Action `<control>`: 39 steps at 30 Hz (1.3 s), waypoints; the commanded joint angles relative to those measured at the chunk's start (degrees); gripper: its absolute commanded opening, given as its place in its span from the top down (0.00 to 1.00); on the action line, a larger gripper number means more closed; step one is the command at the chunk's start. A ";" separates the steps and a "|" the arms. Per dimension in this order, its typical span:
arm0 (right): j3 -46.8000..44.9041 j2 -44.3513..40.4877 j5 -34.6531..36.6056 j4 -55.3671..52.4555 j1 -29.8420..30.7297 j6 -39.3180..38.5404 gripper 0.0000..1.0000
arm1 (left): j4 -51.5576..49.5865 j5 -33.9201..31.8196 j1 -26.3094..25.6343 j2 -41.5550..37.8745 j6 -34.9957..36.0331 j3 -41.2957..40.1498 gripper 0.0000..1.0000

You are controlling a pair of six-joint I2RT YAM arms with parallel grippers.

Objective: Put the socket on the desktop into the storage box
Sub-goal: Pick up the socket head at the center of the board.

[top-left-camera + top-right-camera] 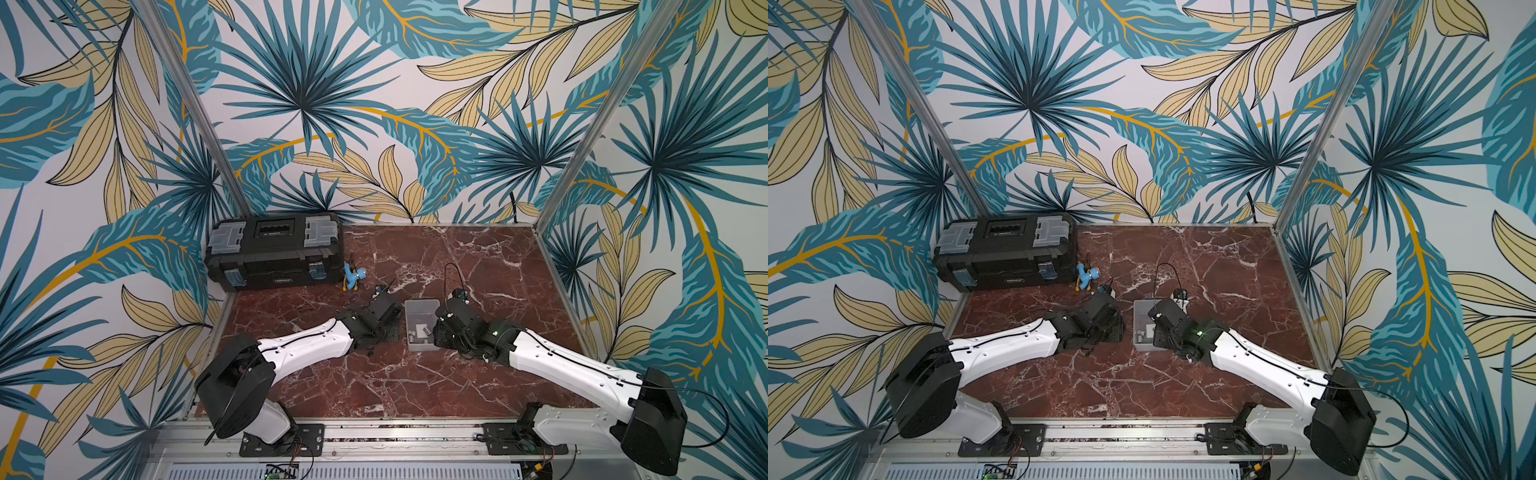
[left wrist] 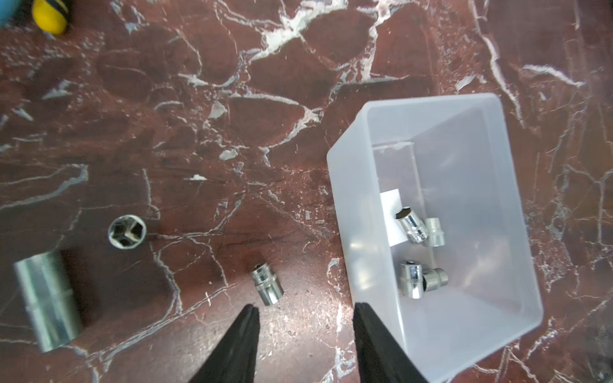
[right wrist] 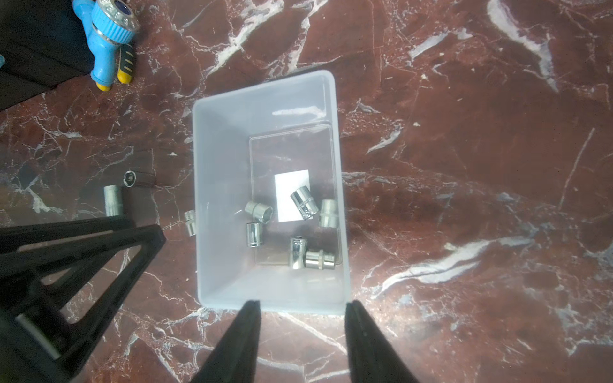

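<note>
In both top views a black toolbox (image 1: 274, 249) sits at the upper left of the desktop (image 1: 457, 257). A blue tool (image 1: 353, 276) lies just right of it, beside a yellow-tipped handle. The left arm reaches in from the lower left, and its wrist ends just left of the storage box (image 1: 419, 309), which stands near the middle of the marble.

The left wrist view shows the left gripper (image 2: 305, 310) released, its fingers spread with nothing between them. Three sockets lie loose on the desktop outside the box:
- a large socket (image 2: 46, 300) lies on its side;
- an upright socket (image 2: 127, 231) has its hex mouth facing up;
- a small socket (image 2: 267, 287) lies on its side just ahead of the fingertips, near the box's wall.

Inside the box, six sockets (image 3: 258, 210) rest on the floor, one of them across the white label (image 3: 292, 182). The right arm comes in from the lower right, with its wrist at the box's right edge. The right gripper (image 3: 303, 303) is also released and empty, its fingertips at the box's near rim.
</note>
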 commanded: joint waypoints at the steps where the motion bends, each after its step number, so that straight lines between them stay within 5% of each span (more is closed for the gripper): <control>1: -0.30 -1.17 -0.08 -0.35 -0.10 -0.79 0.54 | -3.37 -0.46 -0.14 2.50 -0.55 2.18 0.54; 16: 0.98 -0.05 -0.65 -0.67 -0.07 -1.25 0.56 | -7.35 -3.26 -0.48 8.62 -1.08 4.96 0.54; 33: 1.51 -0.99 -0.04 -1.66 -0.12 -1.44 0.58 | -11.18 -6.88 -1.07 12.25 0.05 6.40 0.71; 39: 1.07 -1.07 -0.03 -1.66 -0.11 -1.01 0.58 | -11.26 -7.32 -1.80 12.72 0.29 5.95 0.65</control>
